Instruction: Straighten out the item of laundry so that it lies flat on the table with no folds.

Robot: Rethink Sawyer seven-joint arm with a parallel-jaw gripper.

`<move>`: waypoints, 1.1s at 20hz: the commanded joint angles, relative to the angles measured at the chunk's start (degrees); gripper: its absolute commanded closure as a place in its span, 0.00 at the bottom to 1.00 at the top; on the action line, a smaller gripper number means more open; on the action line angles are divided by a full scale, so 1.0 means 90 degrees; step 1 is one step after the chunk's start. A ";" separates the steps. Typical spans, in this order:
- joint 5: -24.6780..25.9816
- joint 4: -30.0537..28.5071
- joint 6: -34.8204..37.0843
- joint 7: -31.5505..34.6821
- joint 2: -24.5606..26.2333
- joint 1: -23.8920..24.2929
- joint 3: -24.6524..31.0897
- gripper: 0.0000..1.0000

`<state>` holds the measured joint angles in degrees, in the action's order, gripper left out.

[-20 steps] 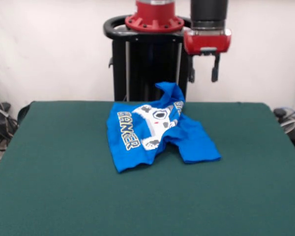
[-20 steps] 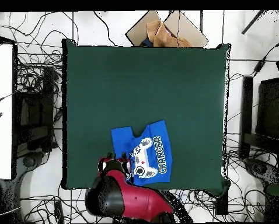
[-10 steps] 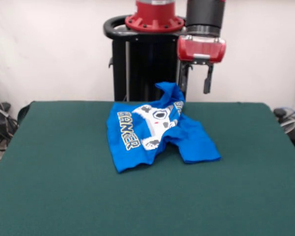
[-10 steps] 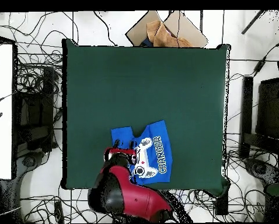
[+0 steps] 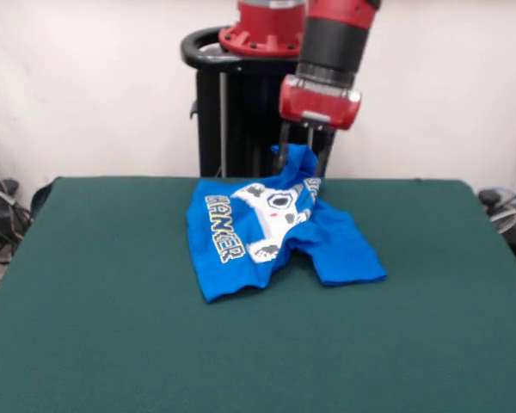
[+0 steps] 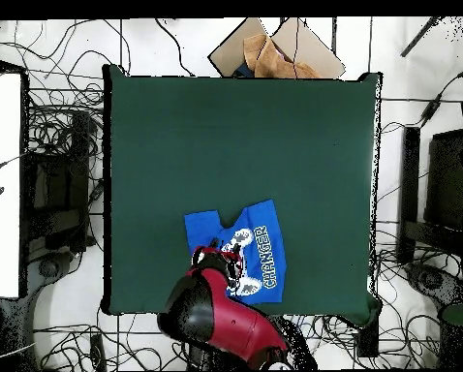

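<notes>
The gripper (image 5: 302,159) has swung over the crumpled T-shirt (image 5: 275,225).

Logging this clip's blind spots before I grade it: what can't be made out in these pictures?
- Overhead view: the red and black arm covers the hand and part of the bright blue printed T-shirt.
- Front view: the hand stands right by the shirt's raised peak; contact unclear.
- Front view: the print's words are partly folded under.

One camera stands low across the table (image 5: 112,344), facing the pedestal and wall, close enough that the table's near edge is cropped. A second looks straight down from high above, taking in the whole table (image 6: 177,145) and surrounding floor cables. Both views share the green tabletop.
</notes>
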<state>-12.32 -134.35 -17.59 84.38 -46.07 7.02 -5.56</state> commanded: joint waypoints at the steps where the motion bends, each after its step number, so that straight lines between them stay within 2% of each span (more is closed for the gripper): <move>1: -0.0046 0.0477 -0.0437 0.1325 0.1556 0.0088 -0.0170 0.00; 4: 0.0030 0.0389 -0.0930 0.1739 0.1998 0.0060 0.0006 0.00; 7: 0.0125 0.0637 -0.0940 0.1805 0.2445 0.0212 0.0408 0.00; 9: -0.0041 0.0820 -0.0752 0.1728 0.2575 0.0215 0.0473 0.00; 14: -0.0659 0.0643 -0.1390 0.1953 0.2159 -0.0270 -0.0103 0.00; 22: -0.1330 0.0220 -0.1888 0.2353 0.2145 -0.0691 -0.0440 0.00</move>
<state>-17.40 -134.18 -30.28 84.82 -27.29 2.72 -8.43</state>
